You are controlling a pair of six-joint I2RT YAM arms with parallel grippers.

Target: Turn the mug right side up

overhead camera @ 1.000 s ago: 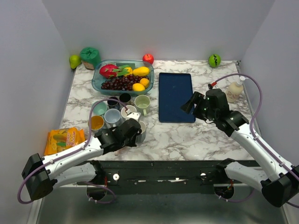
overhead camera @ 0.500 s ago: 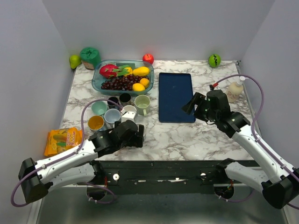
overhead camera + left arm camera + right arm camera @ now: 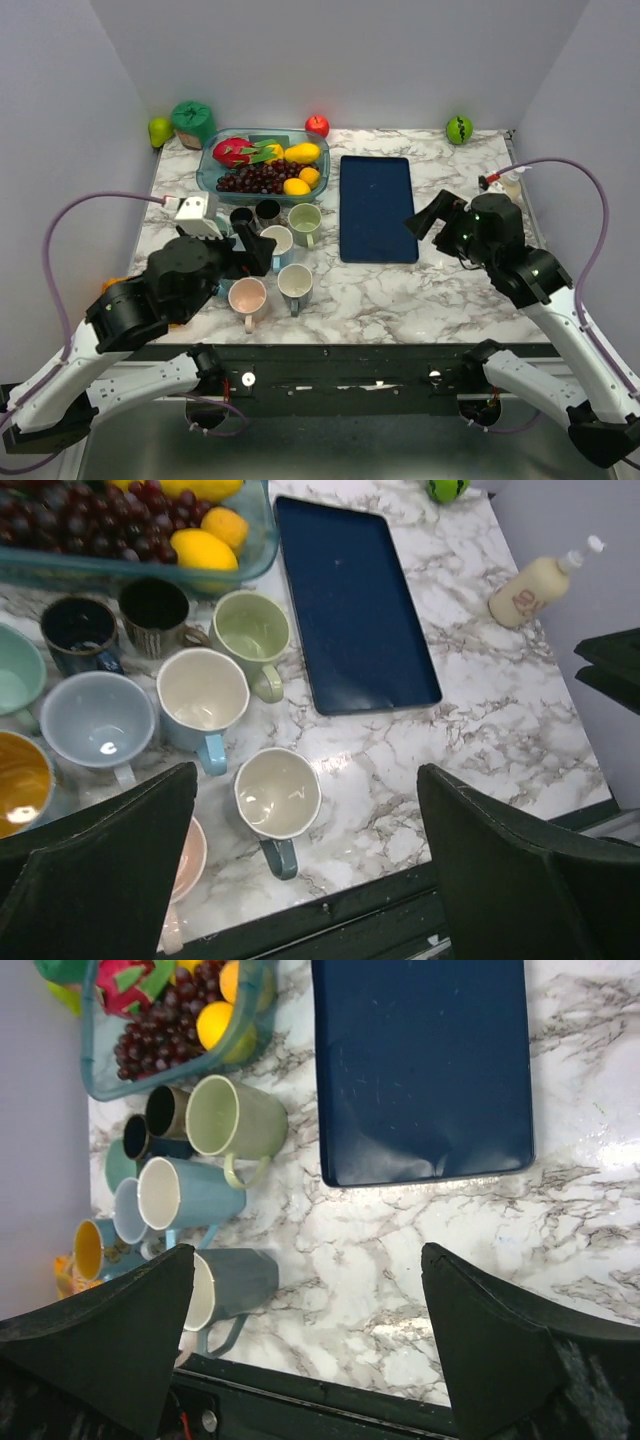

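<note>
The mug (image 3: 295, 285) is grey-teal with a dark teal handle. It stands upright near the table's front edge, mouth up, handle toward the front; it also shows in the left wrist view (image 3: 278, 793) and the right wrist view (image 3: 235, 1282). My left gripper (image 3: 255, 248) hangs open high above and left of it, touching nothing (image 3: 307, 770). My right gripper (image 3: 425, 222) is open over the marble, right of the blue tray, with nothing between its fingers (image 3: 308, 1250).
A pink mug (image 3: 247, 297) stands just left of the task mug. Several more upright mugs (image 3: 277, 240) cluster behind them. A blue tray (image 3: 376, 207) lies mid-table, a fruit bowl (image 3: 262, 165) at the back left, a bottle (image 3: 530, 588) at the right edge.
My left gripper opened and let go of the mug, then rose and drew back to the left; the mug now stands free. My right gripper opened wider and shifted slightly right.
</note>
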